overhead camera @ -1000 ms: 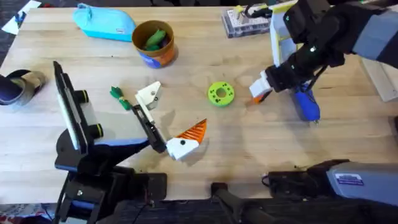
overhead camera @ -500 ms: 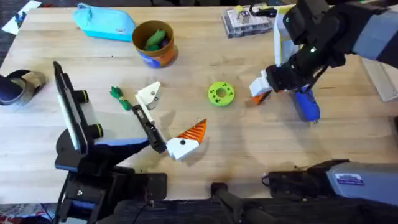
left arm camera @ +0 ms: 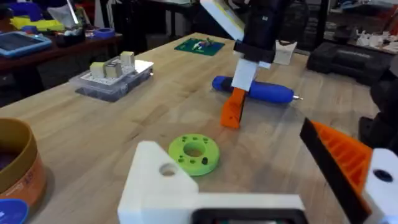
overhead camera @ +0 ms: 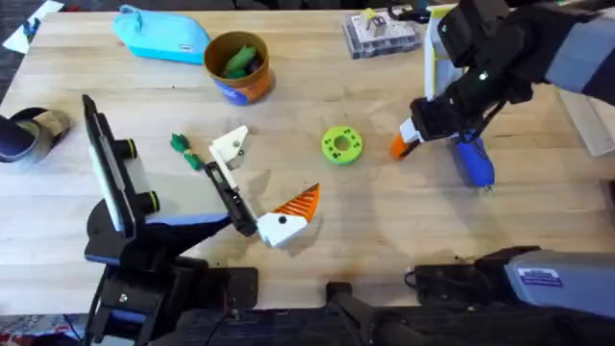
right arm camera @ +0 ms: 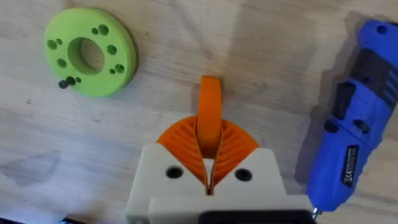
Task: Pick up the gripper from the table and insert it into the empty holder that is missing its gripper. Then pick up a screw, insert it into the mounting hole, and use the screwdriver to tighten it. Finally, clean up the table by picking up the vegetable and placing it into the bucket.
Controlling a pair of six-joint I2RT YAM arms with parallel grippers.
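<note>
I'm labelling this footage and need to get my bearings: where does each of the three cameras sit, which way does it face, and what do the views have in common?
Overhead: fixed above the arms' bases, looking down and forward over the table; both arms show, with the right gripper holding the gripper.
Left wrist: low on the left arm, facing across the table toward the right arm; the empty holder shows close up.
Right wrist: on the right arm, looking straight down; its white block shows.
Shared: the lime-green disc and blue screwdriver.

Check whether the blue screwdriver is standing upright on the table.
No, the blue screwdriver lies flat on its side on the table, just to the right of the orange finger held by the right hand.
</note>
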